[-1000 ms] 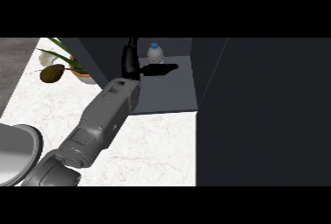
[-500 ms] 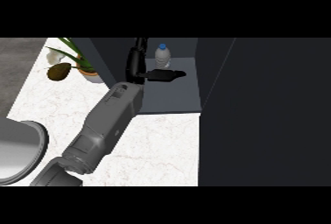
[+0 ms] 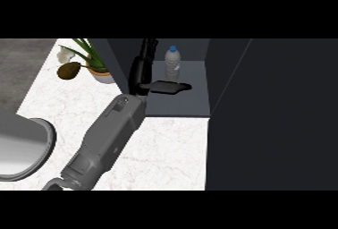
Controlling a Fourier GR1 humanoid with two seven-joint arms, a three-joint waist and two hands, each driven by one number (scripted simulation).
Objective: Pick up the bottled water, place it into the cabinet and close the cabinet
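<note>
1. We see the bottled water (image 3: pixel 172 62) standing upright inside the cabinet (image 3: pixel 178 103), at the far end of its grey floor, blue cap on top.
2. The bottle is the only thing in that compartment besides the hand; the near part of the floor is bare.
3. The left hand (image 3: pixel 141 76) reaches into the cabinet along its left wall. Its fingers are straight and point to the far side, with the thumb spread out to the right, and it holds nothing.
4. The fingers lie just left of the bottle; we cannot tell whether they touch it.
5. A tall dark panel (image 3: pixel 271 112) closes off the right side of the view.
6. On the white counter (image 3: pixel 165 152), left of the cabinet, a small pot (image 3: pixel 100 75) holds a green plant.
7. At the near left a grey round basin (image 3: pixel 23 147) is cut off by the edge; we cannot make out anything in it.
</note>
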